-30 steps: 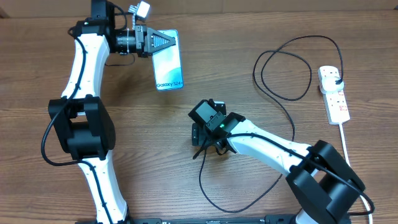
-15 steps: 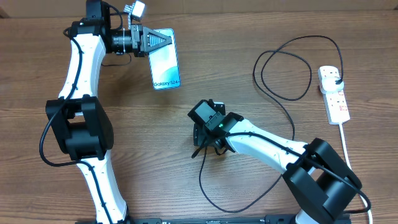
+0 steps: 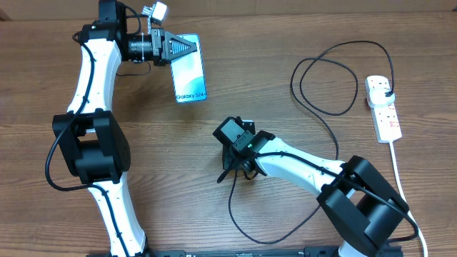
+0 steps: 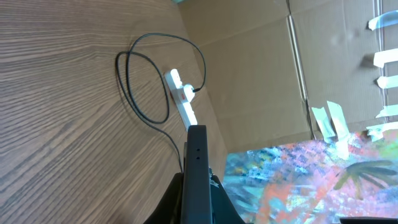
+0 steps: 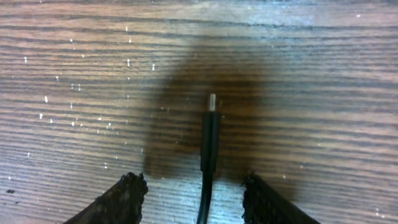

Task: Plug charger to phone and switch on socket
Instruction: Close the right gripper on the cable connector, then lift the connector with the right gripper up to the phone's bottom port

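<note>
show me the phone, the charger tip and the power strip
phone [image 3: 191, 75], overhead view, middle of the blue screen
charger tip [image 5: 212, 103], right wrist view, silver end of the connector
power strip [image 3: 386, 116], overhead view, middle of the white body

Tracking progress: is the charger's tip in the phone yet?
Out. The connector tip sits bare inside the open right claw; the phone is well apart, held in the left claw.

table [image 3: 178, 178]: brown wood grain | charger [image 5: 209, 140]: black cable looped over right half | socket [image 3: 383, 114]: white, far right
</note>
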You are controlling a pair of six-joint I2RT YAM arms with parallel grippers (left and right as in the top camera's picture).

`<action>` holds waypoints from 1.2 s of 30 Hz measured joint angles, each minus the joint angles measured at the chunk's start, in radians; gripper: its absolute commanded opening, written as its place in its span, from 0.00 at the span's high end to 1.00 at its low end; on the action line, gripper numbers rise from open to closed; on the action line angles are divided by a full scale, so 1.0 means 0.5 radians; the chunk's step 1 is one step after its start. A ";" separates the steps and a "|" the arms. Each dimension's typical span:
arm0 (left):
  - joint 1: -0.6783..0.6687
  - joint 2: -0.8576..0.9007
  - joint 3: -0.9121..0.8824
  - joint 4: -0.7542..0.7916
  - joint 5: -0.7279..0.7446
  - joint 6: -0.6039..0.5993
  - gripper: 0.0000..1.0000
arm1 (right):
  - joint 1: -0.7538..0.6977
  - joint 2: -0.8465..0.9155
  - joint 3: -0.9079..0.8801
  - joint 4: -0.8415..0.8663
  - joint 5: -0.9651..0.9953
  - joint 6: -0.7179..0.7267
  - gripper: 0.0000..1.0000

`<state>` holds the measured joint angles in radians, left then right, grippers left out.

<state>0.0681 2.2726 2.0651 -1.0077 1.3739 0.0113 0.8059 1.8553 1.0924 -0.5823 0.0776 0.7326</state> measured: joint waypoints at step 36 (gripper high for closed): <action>0.001 0.000 0.000 0.041 -0.011 -0.100 0.96 | -0.002 0.148 0.202 -0.188 -0.005 0.000 0.96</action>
<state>0.0685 2.2726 2.0651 -0.9871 1.3685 -0.0387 0.8047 1.9293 1.1934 -0.6762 0.0750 0.7326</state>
